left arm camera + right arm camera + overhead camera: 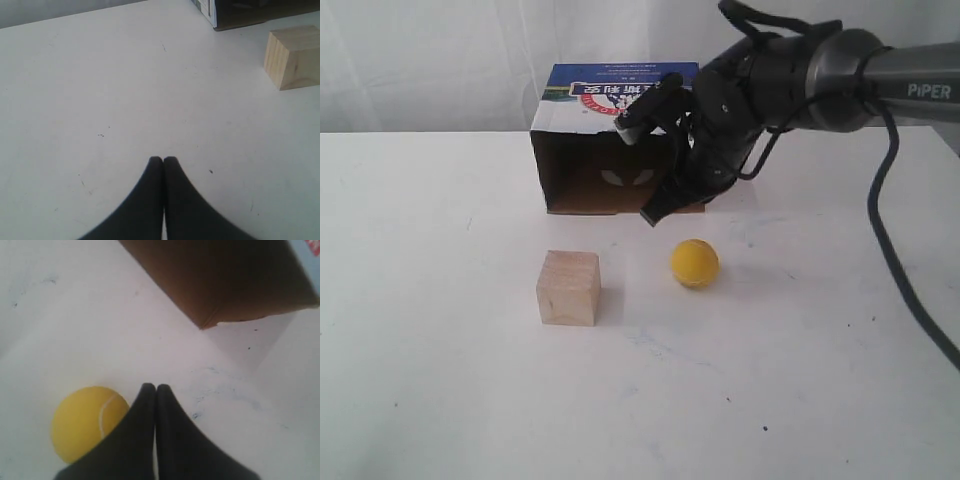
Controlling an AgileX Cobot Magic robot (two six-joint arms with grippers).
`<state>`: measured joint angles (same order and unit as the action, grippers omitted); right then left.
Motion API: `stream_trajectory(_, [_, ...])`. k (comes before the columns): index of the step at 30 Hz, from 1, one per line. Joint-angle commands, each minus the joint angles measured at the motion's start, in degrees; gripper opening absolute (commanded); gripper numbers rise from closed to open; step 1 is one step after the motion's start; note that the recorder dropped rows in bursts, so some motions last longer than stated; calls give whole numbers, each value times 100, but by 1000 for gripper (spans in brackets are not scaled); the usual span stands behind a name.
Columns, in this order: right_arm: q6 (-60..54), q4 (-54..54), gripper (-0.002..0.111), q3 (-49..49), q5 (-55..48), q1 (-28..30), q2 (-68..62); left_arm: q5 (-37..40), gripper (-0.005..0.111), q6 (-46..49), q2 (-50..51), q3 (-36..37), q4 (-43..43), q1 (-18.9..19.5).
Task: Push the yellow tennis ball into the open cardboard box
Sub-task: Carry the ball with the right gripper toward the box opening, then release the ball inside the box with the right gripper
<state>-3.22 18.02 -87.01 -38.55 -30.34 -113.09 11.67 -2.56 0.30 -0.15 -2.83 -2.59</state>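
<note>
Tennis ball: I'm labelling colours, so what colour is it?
The tennis ball is yellow; exterior view shows it best.

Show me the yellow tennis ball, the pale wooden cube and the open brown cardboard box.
yellow tennis ball (695, 263): exterior view, centre of the ball.
pale wooden cube (568, 292): exterior view, front face.
open brown cardboard box (572, 80): exterior view, blue top panel.

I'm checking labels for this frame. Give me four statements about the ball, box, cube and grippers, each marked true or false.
1. The yellow tennis ball lies inside the open cardboard box. False: it sits on the table in front of the box.
2. The left gripper and right gripper are both shut and empty. True.
3. The wooden cube touches the ball. False: they are apart.
4. The box's opening faces the ball. True.
</note>
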Motion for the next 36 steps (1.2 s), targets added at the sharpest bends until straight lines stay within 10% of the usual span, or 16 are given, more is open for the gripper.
stream_trajectory(1, [-79, 1, 0, -275, -708, 17, 102, -4, 0, -16, -30, 15, 13, -38])
stream_trajectory(15, [-1123, -1534, 0, 240, -396, 7, -269, -4, 0, -16, -30, 15, 13, -38])
stream_trajectory(26, [-400, -584, 0, -2716, 175, 388, -1160, -4, 0, -16, -30, 15, 13, -38])
stream_trajectory(36, [-615, -648, 0, -2760, -1015, 421, -566, -4, 0, -16, -30, 15, 13, -38])
